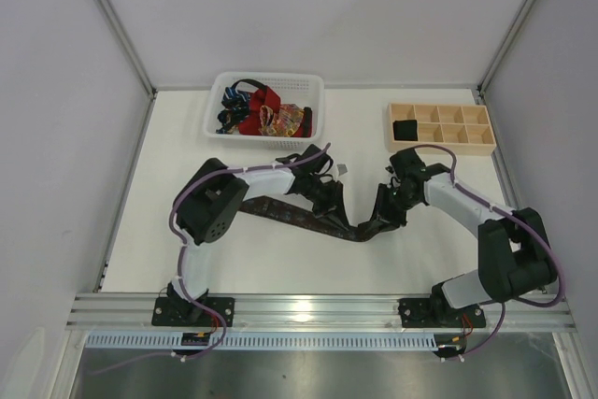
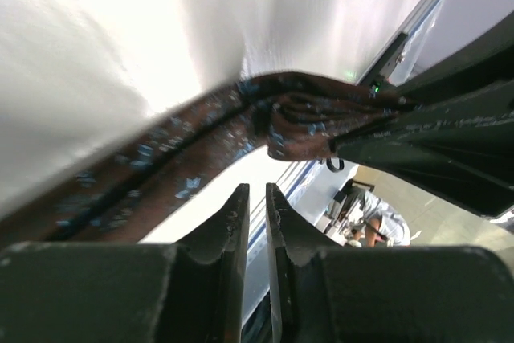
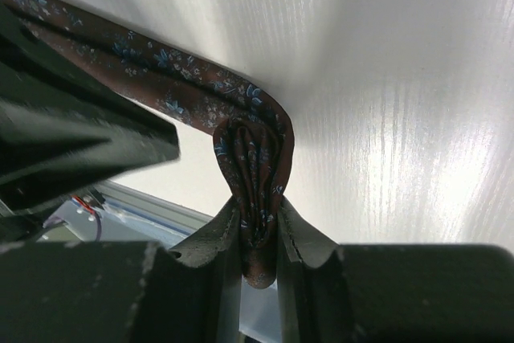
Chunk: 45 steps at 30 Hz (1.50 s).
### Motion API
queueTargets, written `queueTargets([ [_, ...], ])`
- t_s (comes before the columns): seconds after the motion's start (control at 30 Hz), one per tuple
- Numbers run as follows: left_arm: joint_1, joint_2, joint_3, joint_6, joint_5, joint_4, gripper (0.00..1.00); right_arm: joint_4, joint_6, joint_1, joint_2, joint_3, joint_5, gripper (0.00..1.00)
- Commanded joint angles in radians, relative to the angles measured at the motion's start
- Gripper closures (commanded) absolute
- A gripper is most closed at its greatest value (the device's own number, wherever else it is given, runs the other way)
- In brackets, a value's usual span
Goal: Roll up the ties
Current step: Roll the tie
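A dark brown woven-fabric necktie (image 1: 290, 214) with a fine pale-blue floral pattern lies stretched across the matt white surface (image 1: 280, 263) between the two arms. The right tool (image 3: 258, 208), its arm bent low toward the centre, pinches the tie's folded, pleated end. The left tool (image 2: 257, 192) hovers just beside the strip, its fingers a narrow slit apart with nothing between them. Red and orange ties (image 1: 257, 111) sit heaped in the white plastic mesh basket (image 1: 313, 91).
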<state>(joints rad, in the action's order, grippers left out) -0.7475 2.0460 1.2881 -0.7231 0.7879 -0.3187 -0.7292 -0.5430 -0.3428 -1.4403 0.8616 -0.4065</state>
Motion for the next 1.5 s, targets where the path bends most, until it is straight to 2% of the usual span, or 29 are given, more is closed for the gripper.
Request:
queueTargets([
  [0.0, 0.043, 0.019, 0.007, 0.036, -0.001, 0.014, 0.82, -0.059, 0.069, 0.005, -0.012, 0.060, -0.032, 0.84],
  [0.2, 0.051, 0.040, 0.025, 0.034, 0.011, 0.020, 0.83, -0.160, 0.020, -0.005, -0.065, 0.108, 0.090, 0.92],
  [0.4, 0.048, 0.005, 0.002, 0.022, 0.033, 0.035, 0.82, -0.171, -0.057, -0.073, -0.092, 0.154, 0.158, 0.86],
  [0.73, 0.045, -0.024, -0.056, 0.005, 0.039, 0.078, 0.82, -0.280, -0.121, -0.193, -0.210, 0.277, 0.350, 0.83],
  [0.97, 0.004, -0.012, -0.062, -0.059, 0.080, 0.164, 0.82, -0.343, -0.121, -0.231, -0.258, 0.369, 0.379, 0.80],
  [1.23, -0.016, 0.078, 0.043, -0.090, 0.077, 0.149, 0.82, -0.343, -0.129, -0.246, -0.287, 0.413, 0.356, 0.77],
  [1.4, -0.016, 0.129, 0.071, -0.101, 0.068, 0.148, 0.78, -0.334, -0.146, -0.275, -0.305, 0.425, 0.354, 0.74],
  [1.47, -0.016, 0.141, 0.079, -0.102, 0.065, 0.141, 0.78, -0.325, -0.153, -0.291, -0.308, 0.427, 0.356, 0.68],
])
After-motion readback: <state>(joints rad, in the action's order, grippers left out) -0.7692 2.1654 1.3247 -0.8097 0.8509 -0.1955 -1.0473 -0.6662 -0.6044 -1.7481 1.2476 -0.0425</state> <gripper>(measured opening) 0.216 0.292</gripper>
